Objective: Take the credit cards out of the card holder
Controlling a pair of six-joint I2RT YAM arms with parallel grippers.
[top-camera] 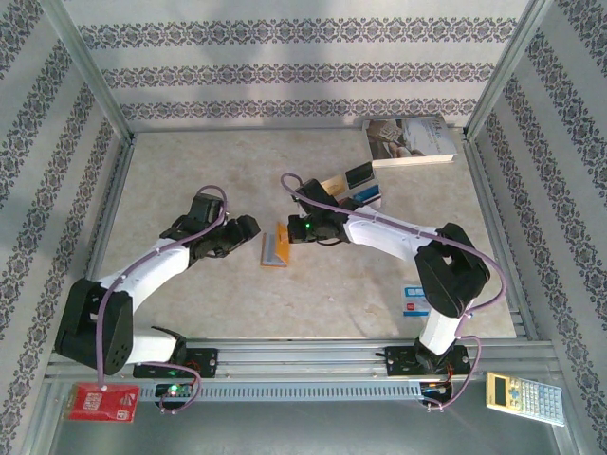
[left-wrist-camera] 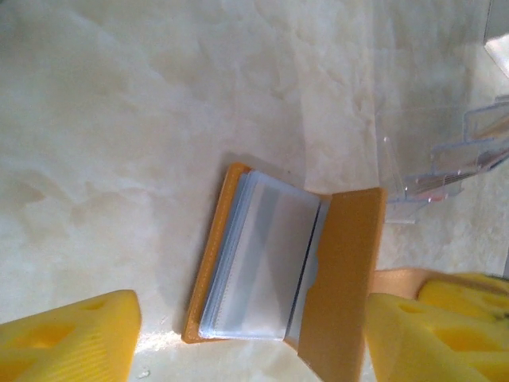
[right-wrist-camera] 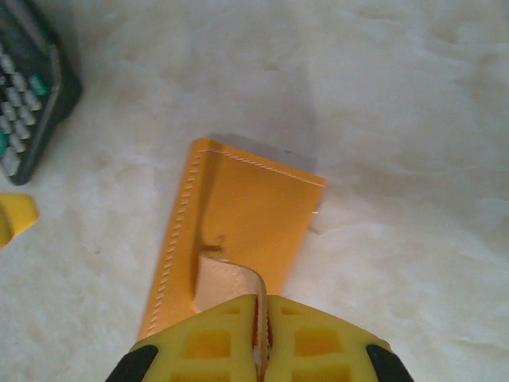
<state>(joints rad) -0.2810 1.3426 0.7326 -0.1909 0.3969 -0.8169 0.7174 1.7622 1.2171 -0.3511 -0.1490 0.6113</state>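
**Card holder, opened, at mid-bench.** The card holder (top-camera: 274,248) lies between the two grippers, its long axis running near to far with a slight tilt.

- **Right gripper:** the right gripper (right-wrist-camera: 261,322) is closed on the pale strap (right-wrist-camera: 227,280) of the orange cover (right-wrist-camera: 246,207). It holds that flap raised along the holder's right side.
- **Sleeves:** the blue-grey sleeves (left-wrist-camera: 262,255) lie exposed on the other flap, facing up and to the left.
- **Left gripper:** the left gripper (top-camera: 247,230) hovers just left of the holder, its fingers (left-wrist-camera: 71,342) spread wide and holding nothing (it is the free arm, and the open face is turned toward it).

A reach into the sleeves would therefore probably come from the left, across the holder's short axis. Which edge the sleeve mouths open on cannot be told, nor whether any card sits inside.

A clear stand (left-wrist-camera: 445,159) stands to the far right of the holder. A loose card (top-camera: 413,300) lies at the near right of the bench (top-camera: 313,318).
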